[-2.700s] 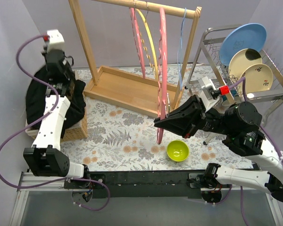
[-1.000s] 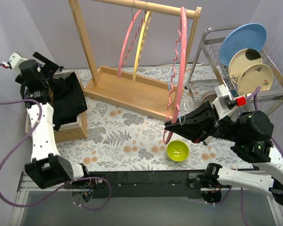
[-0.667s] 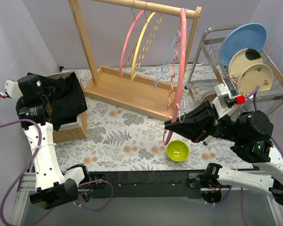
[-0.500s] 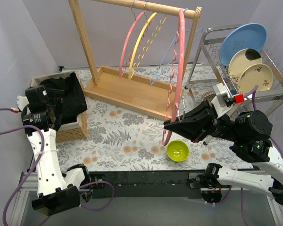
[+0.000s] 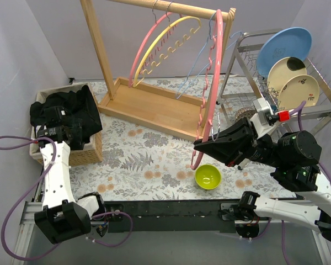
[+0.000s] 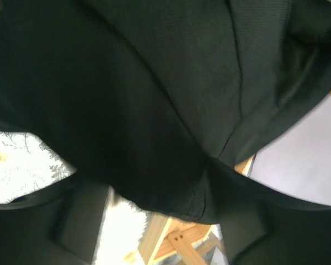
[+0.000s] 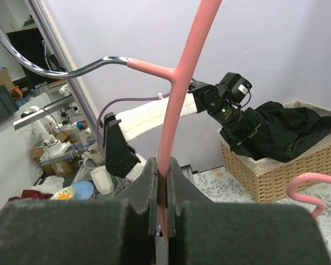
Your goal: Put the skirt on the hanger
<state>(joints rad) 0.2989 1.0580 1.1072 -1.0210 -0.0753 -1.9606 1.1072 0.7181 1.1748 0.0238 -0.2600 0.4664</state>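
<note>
The black skirt (image 5: 71, 110) lies bunched in the wicker basket (image 5: 84, 152) at the left and spills over its rim. My left gripper (image 5: 68, 135) is at the basket's near side, against the skirt. In the left wrist view the skirt (image 6: 154, 99) fills the frame and the jaws stand apart at the bottom, with a fabric edge hanging between them. My right gripper (image 5: 201, 145) is shut on the lower end of the pink hanger (image 5: 212, 83), which stands upright near the rack's right post. The right wrist view shows my right gripper (image 7: 163, 182) pinching the pink hanger (image 7: 179, 94), and the skirt (image 7: 289, 130) in the basket (image 7: 287, 168) beyond.
A wooden clothes rack (image 5: 149, 107) stands at the back with a pink (image 5: 146, 47), a yellow (image 5: 171, 27) and a thin blue hanger (image 5: 201, 74) swung up on its rail. A green bowl (image 5: 208, 176) sits under my right gripper. A dish rack (image 5: 254, 99) with plates is at the right.
My left arm has come down from high at the left to the basket's near side. The hangers on the rail have swung up to the left. My right gripper has kept its hold.
</note>
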